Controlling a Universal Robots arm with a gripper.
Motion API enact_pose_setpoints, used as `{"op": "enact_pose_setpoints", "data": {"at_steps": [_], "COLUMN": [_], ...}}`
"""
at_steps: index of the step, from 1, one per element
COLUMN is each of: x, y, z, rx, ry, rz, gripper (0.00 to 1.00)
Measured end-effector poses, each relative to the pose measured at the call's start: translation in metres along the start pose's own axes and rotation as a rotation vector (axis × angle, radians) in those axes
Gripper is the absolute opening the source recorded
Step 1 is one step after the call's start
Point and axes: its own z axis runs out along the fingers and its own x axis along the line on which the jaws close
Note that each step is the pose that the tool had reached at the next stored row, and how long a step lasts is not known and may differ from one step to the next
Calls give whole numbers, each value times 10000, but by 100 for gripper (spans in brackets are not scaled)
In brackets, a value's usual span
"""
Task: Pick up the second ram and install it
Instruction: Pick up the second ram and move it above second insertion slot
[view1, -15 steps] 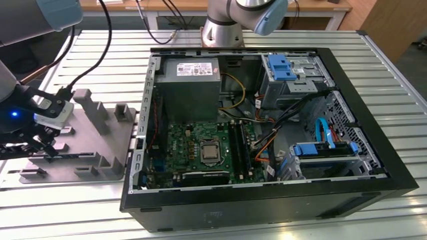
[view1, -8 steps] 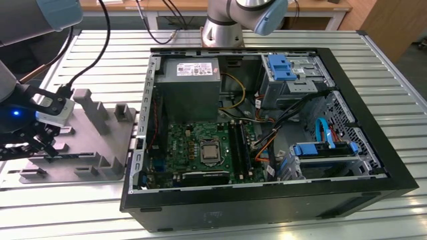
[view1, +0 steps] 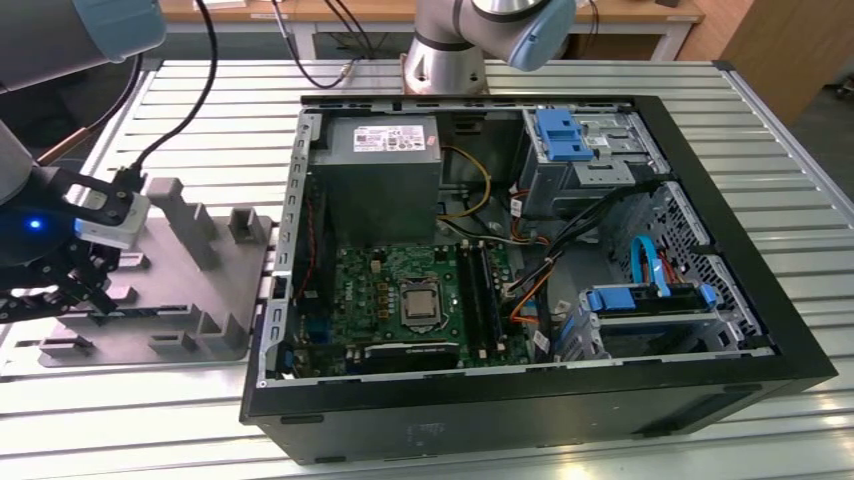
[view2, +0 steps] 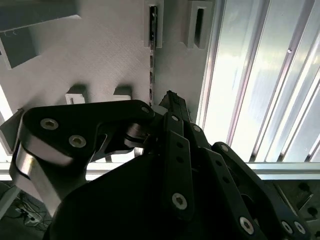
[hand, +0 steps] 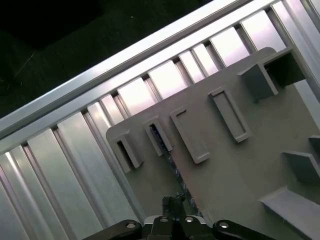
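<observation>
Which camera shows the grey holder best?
The first wrist view: the grey holder lies open, slots plain. In the second wrist view the gripper covers much of it; the exterior view shows it sidelong, the gripper over one end.

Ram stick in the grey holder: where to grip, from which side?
Probably pinch the ram stick across its two flat faces on the bare stretch clear of the slot block, coming straight down onto the grey holder: it stands on its long edge, top edge up.

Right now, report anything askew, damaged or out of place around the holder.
Nothing stands out. The second ram stands on edge in the grey holder, in line with its slot, with the pincer over one end of it.
</observation>
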Motion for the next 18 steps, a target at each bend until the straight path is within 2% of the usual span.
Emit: {"op": "enact_pose_setpoints", "data": {"at_steps": [18], "x": [0], "y": [0], "z": [0], "rx": [33], "ry": [31], "rz": [-1325], "gripper": [10]}}
